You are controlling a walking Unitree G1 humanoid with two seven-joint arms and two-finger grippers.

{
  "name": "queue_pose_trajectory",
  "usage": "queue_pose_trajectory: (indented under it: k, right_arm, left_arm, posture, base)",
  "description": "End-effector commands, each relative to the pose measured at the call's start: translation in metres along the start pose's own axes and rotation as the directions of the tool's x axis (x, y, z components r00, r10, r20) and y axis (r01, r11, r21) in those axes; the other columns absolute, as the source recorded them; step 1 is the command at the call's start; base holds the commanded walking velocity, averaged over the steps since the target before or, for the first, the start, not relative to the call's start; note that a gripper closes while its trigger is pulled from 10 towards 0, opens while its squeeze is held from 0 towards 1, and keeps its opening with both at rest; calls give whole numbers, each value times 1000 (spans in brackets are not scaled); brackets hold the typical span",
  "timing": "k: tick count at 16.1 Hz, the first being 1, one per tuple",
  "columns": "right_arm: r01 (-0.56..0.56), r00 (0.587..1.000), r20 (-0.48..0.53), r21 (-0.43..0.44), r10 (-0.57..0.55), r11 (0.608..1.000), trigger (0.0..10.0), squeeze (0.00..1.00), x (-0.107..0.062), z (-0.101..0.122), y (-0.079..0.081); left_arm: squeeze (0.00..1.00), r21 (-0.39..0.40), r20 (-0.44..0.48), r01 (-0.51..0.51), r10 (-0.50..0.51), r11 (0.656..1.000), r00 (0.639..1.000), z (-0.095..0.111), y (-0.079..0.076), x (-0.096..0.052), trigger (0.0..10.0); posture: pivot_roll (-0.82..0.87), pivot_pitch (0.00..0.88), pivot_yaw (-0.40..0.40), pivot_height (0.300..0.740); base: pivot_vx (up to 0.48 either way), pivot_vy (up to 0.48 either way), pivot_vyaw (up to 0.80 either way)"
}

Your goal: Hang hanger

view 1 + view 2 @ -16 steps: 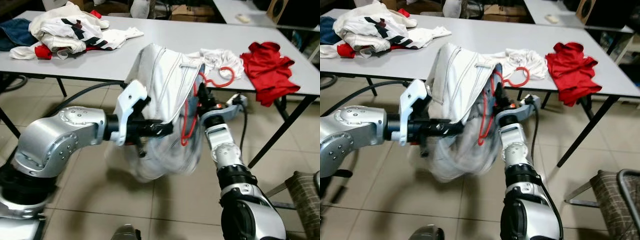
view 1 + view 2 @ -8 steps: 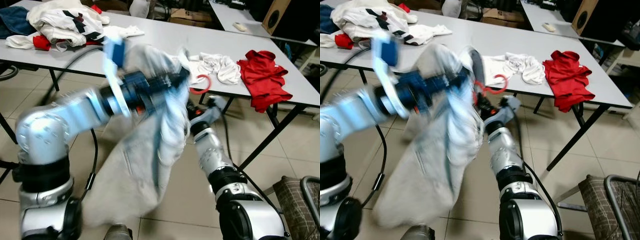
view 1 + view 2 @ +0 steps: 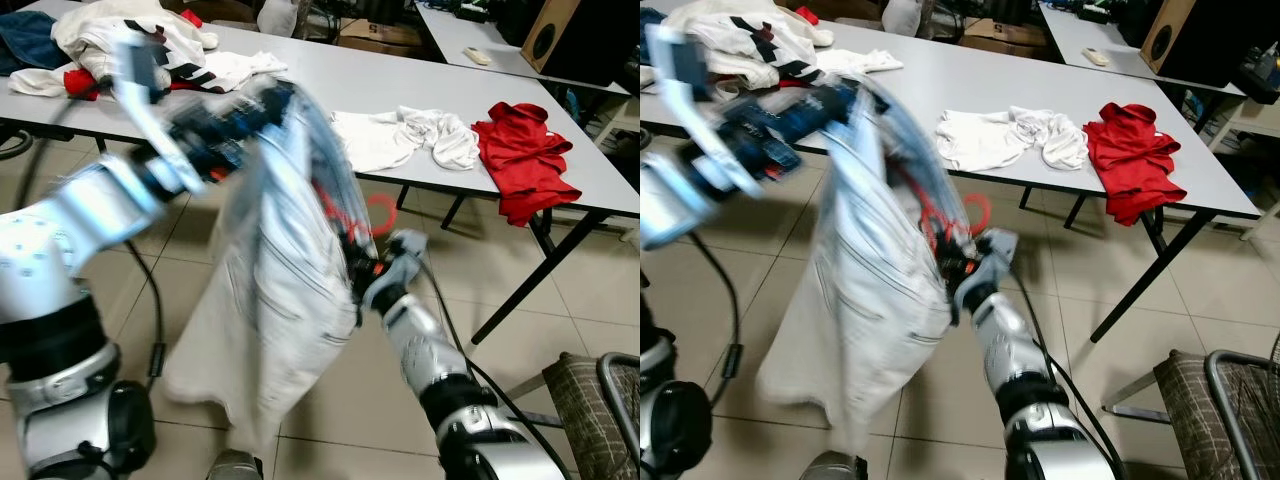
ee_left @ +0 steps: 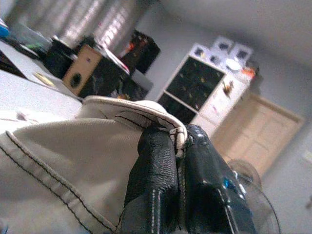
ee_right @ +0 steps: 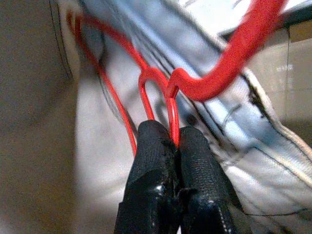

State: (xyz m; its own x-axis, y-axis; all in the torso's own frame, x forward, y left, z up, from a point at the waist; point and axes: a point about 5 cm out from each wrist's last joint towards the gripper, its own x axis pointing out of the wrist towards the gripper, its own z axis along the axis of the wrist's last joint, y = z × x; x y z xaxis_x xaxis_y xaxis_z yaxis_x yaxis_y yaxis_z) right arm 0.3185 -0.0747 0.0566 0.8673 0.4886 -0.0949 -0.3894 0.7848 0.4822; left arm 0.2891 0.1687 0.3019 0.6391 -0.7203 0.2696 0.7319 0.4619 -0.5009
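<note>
In the head views the left gripper (image 3: 262,108) is raised and blurred, and it holds up a white garment (image 3: 285,290) that hangs down toward the tiled floor (image 3: 560,300). The left wrist view makes it clear: the two black fingers (image 4: 156,180) are pressed together on a stitched edge of this cloth. The right gripper (image 5: 170,144) is lower, just beside the garment, and the right wrist view shows its fingers pinching the thin wire of the red hanger (image 5: 214,73) below the hook, with the wire going inside the cloth. In the head views the red hook (image 3: 378,212) and part of the wire are visible near the garment's edge. Behind the arms stands a long grey table (image 3: 330,85) with a pile of white and red clothes (image 3: 130,45) at the robot's left, a white cloth (image 3: 400,135) in the middle and a red garment (image 3: 525,155) at the right. The left wrist view also shows a shelf unit (image 4: 200,92), a speaker (image 4: 80,73) and a door (image 4: 253,131).
</note>
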Motion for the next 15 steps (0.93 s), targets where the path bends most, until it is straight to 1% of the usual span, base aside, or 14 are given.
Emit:
queue_pose_trajectory:
  k: [1, 2, 3, 4, 5, 6, 7, 8, 9, 11, 12, 13, 14, 15]
  right_arm:
    - [60, 995, -69, -117, -69, 991, 10000, 0, -14, -5, -20]
    - [61, 994, -84, -142, -74, 988, 10000, 0, -18, -5, -24]
    - [42, 989, -130, -211, -71, 977, 10000, 0, -32, 1, -34]
    - [35, 986, -151, -235, -72, 971, 10000, 0, -40, 5, -37]
    - [5, 982, -181, -229, -48, 973, 10000, 0, -53, 16, -39]
    - [-27, 978, -209, -189, -14, 982, 10000, 0, -63, 25, -34]
    - [-67, 975, -220, -126, 38, 990, 10000, 0, -70, 36, -26]
    - [-121, 973, -206, -71, 104, 990, 10000, 0, -73, 48, -14]
    - [-184, 967, -184, -30, 176, 982, 10000, 0, -74, 61, -1]
    - [-288, 948, -139, 23, 288, 957, 10000, 0, -75, 85, 28]
    - [-296, 946, -132, 30, 297, 955, 10000, 0, -76, 89, 31]
    - [-306, 944, -111, 48, 310, 951, 10000, 0, -77, 99, 35]
    - [-313, 945, -75, 80, 319, 946, 10000, 0, -75, 112, 39]
    - [-318, 944, -64, 94, 324, 944, 10000, 0, -75, 116, 41]
  left_arm:
    - [0, 57, 113, 17, -24, 998, 993, 25, -7, -9, 0]
    - [0, 67, 112, -17, 9, 998, 994, 25, -2, -13, 0]
    - [0, 99, 71, -148, 141, 984, 987, 17, 17, -23, 0]
    - [0, 127, 30, -224, 222, 966, 975, 8, 29, -30, 0]
    - [0, 194, -50, -378, 394, 905, 918, -11, 57, -42, 0]
    - [0, 211, -90, -526, 552, 824, 829, -28, 86, -59, 0]
    - [0, 273, -122, -631, 676, 727, 727, -43, 109, -76, 0]
    - [0, 381, -187, -670, 763, 637, 619, -64, 126, -94, 0]
    - [0, 426, -251, -673, 794, 605, 554, -85, 132, -105, 0]
    - [0, 605, -437, -508, 789, 613, 432, -132, 133, -125, 0]
    - [0, 627, -466, -471, 783, 620, 411, -139, 132, -128, 0]
    - [0, 617, -516, -440, 757, 653, 400, -155, 129, -132, 0]
    - [0, 569, -569, -429, 713, 701, 410, -171, 124, -134, 0]
    - [0, 567, -591, -410, 700, 714, 401, -178, 124, -137, 0]
  posture:
    - [171, 0, -88, 740]
    - [162, 0, -83, 740]
    - [103, 0, -54, 740]
    - [92, 0, -52, 740]
    - [69, 0, -53, 740]
    - [50, 0, -55, 740]
    - [33, 0, -59, 740]
    - [14, 0, -58, 740]
    - [-5, 0, -54, 740]
    - [-24, 0, -50, 740]
    - [-24, 0, -50, 740]
    - [-32, 0, -54, 740]
    - [-29, 0, -61, 740]
    - [-27, 0, -65, 740]
  base:
    - [0, 0, 0]
    - [0, 0, 0]
    - [0, 0, 0]
    - [0, 0, 0]
    - [0, 0, 0]
    - [0, 0, 0]
    - [0, 0, 0]
    - [0, 0, 0]
    - [0, 0, 0]
    - [0, 0, 0]
    - [0, 0, 0]
    - [0, 0, 0]
    - [0, 0, 0]
    - [0, 0, 0]
